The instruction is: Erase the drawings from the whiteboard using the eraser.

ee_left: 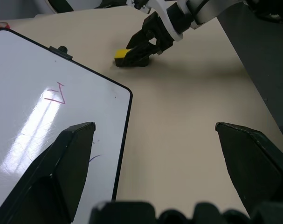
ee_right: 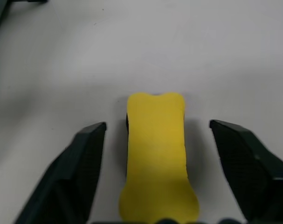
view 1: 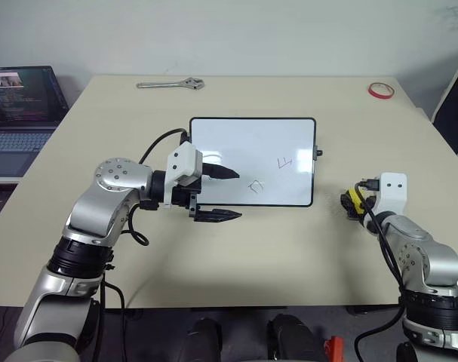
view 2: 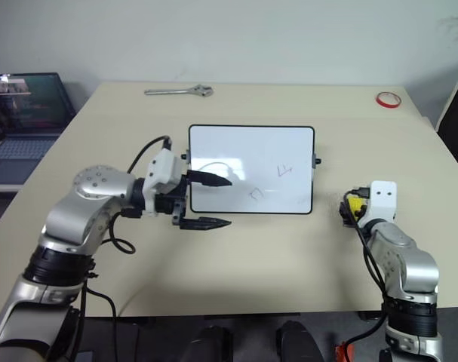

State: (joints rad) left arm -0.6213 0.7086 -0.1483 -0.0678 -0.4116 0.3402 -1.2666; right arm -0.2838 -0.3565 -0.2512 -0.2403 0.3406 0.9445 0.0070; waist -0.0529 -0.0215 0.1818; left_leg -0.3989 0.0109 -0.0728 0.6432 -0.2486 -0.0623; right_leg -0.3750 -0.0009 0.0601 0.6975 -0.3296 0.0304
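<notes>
The near strip of the table (view 1: 236, 279) is bare from edge to edge, with open room between the two arms. At about four o'clock on the tabletop the right gripper (ee_right: 155, 140) reaches forward and slightly down, its jaws parted around the yellow eraser (ee_right: 156, 154); there is a gap on both sides of the block and neither finger touches it. The eraser lies flat on the table, just off the right edge of the whiteboard (view 1: 253, 161). At eight o'clock the left gripper (view 1: 222, 194) points sideways toward the right, spread wide and holding nothing; one finger hangs over the board's near-left corner, the other over bare table. The drawings (view 1: 268, 173) are spread across the board. Farther back, a wrench (view 1: 170, 84) lies at eleven o'clock and a red tape ring (view 1: 380, 90) at one o'clock.
</notes>
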